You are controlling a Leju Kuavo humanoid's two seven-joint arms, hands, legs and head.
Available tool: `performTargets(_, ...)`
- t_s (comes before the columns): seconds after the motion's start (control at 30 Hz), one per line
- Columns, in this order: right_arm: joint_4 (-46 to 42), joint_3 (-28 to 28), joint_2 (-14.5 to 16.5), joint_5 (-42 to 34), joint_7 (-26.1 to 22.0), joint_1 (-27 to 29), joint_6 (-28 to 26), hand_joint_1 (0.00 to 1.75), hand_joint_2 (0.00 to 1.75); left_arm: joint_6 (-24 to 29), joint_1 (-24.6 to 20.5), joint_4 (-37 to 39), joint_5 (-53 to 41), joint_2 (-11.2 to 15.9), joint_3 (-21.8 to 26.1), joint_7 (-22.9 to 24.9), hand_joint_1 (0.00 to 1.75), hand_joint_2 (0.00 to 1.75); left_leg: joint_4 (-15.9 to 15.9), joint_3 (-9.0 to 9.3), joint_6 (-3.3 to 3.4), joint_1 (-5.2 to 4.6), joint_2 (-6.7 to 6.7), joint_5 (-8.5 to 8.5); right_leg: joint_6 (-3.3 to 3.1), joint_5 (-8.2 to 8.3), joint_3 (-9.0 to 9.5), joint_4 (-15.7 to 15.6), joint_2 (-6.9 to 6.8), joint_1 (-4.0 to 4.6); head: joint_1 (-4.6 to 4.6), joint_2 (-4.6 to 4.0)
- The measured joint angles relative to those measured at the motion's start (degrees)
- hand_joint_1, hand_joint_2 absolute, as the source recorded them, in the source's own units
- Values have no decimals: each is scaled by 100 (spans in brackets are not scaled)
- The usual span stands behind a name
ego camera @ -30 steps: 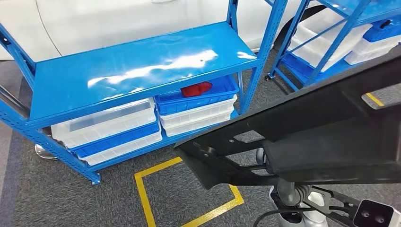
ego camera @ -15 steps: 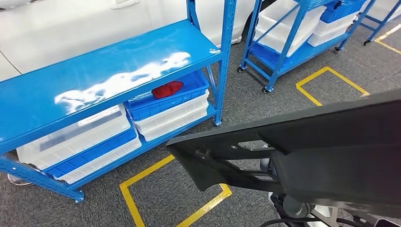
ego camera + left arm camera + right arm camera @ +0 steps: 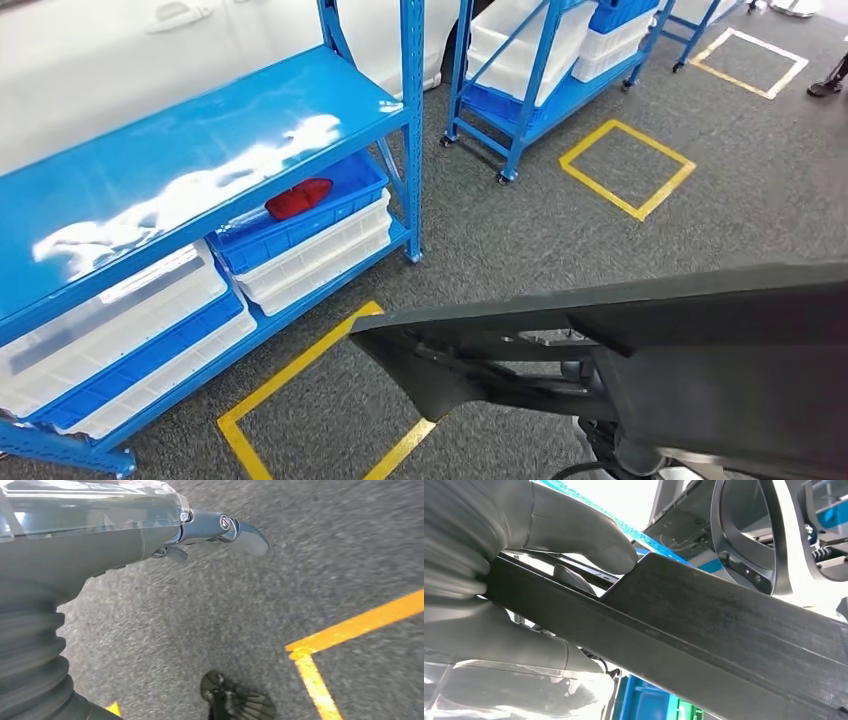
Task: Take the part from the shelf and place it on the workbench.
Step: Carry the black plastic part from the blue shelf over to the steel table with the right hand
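A long black part (image 3: 700,360) with holes and ribs crosses the lower right of the head view, above the carpet. My right hand (image 3: 484,630) grips it near one end, the thumb (image 3: 569,530) pressing on its upper face and the fingers wrapped beneath the part (image 3: 724,625). In the head view the part hides that hand. My left hand (image 3: 220,527) hangs over the grey floor with its fingers stretched out and nothing in it.
A blue shelf (image 3: 180,170) stands at the left with white and blue bins; one blue bin holds a red piece (image 3: 298,198). A second blue rack (image 3: 540,70) stands further back. Yellow tape squares (image 3: 628,168) mark the grey carpet. A white car (image 3: 120,50) is behind the shelf.
The camera has turned to the right: the shelf has slid toward the left edge and more carpet and taped squares show. The black part stays in my right hand.
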Motion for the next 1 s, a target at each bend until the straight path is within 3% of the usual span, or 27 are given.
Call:
performTargets(0.07,-1,-60,55,12,0,8,59,175,175,25,16,-9,9,13,2,-9,0,175,-19,-4,47,-7,155,13,29,-365,-309,658,-317,-2,1,0)
performTargets(0.13,5,-112,113,19,1,33,108,175,175,51,40,-17,22,24,7,2,0,175,-17,-15,53,-24,319,10,61,-625,-619,1331,-402,-31,1,0)
performTargets(0.17,12,-134,141,20,2,45,129,175,175,61,43,-20,34,28,10,12,0,175,-16,-17,50,-28,396,7,70,-616,-648,1422,-418,-42,1,0)
performTargets(0.2,23,-157,174,17,2,54,158,175,175,78,39,-21,49,32,12,25,0,175,-15,-14,43,-29,468,3,71,-501,-546,1264,-443,-47,1,0)
performTargets(0.23,37,-181,210,12,2,59,189,175,175,96,33,-21,64,33,14,41,0,175,-15,-4,32,-30,530,-5,62,-324,-332,897,-496,-46,1,0)
performTargets(0.3,66,-222,285,0,2,57,241,175,175,138,24,-22,88,32,22,76,0,175,-14,25,-8,-46,631,-27,0,-71,133,60,-727,-9,1,0)
performTargets(0.37,96,-247,361,-5,2,56,277,175,175,165,21,-23,101,29,39,111,0,175,-17,48,-72,-65,715,-46,-72,-31,302,-274,-835,43,1,0)
performTargets(0.43,127,-263,428,-9,2,66,313,175,175,177,16,-24,102,26,52,126,0,175,-31,70,-142,-65,800,-60,-130,-8,288,-285,-712,55,1,0)
performTargets(0.5,152,-289,490,-9,2,78,342,175,175,175,8,-26,90,24,55,108,0,175,125,30,-201,-44,653,-200,-198,31,298,-335,-602,27,0,0)
performTargets(0.57,177,-320,557,-7,2,90,354,175,175,153,17,-28,75,27,55,88,0,175,738,-232,-233,-24,359,-563,-249,59,299,-363,-494,7,0,0)
performTargets(0.63,205,-371,610,8,2,118,363,175,175,123,45,-29,61,36,56,100,0,175,1512,-600,-245,-23,244,-879,-267,66,285,-356,-359,15,0,0)
performTargets(0.67,219,-404,630,20,2,136,366,175,175,113,57,-30,47,40,57,122,0,175,1687,-697,-246,-22,232,-886,-268,67,284,-349,-283,18,0,0)
performTargets(0.7,231,-436,647,31,2,152,364,175,175,106,63,-30,32,46,57,152,0,175,1637,-690,-243,-20,223,-775,-265,65,287,-339,-204,19,0,0)
performTargets(0.73,240,-464,663,38,2,163,362,175,175,103,63,-30,16,56,57,188,0,175,1350,-575,-236,-14,195,-563,-257,60,293,-324,-128,18,1,0)
performTargets(0.77,247,-488,680,44,2,170,357,175,175,100,61,-30,4,69,57,218,0,175,929,-401,-227,-3,100,-325,-243,51,293,-305,-56,15,1,0)
performTargets(0.83,257,-527,713,72,2,173,343,175,175,89,59,-30,-7,99,57,267,0,175,246,-123,-203,16,-121,-56,-192,39,258,-248,81,24,1,0)
performTargets(0.87,261,-540,725,99,2,174,329,175,175,80,57,-30,-15,110,57,283,0,175,108,-74,-186,14,-188,-30,-159,44,229,-230,145,23,1,0)
performTargets(0.93,264,-566,736,165,2,180,271,175,175,38,39,-30,-39,121,57,295,0,175,84,-69,-133,1,-121,-30,-85,74,178,-226,264,9,1,0)
performTargets(0.97,264,-578,736,193,2,184,232,175,175,8,19,-30,-56,124,57,281,0,175,72,-65,-93,2,-58,-12,-56,62,157,-202,225,4,1,0)
performTargets(1.0,264,-589,736,215,1,182,189,175,175,-25,2,-30,-74,127,56,258,0,175,57,-61,-49,5,4,5,-27,-6,103,-102,103,7,1,0)
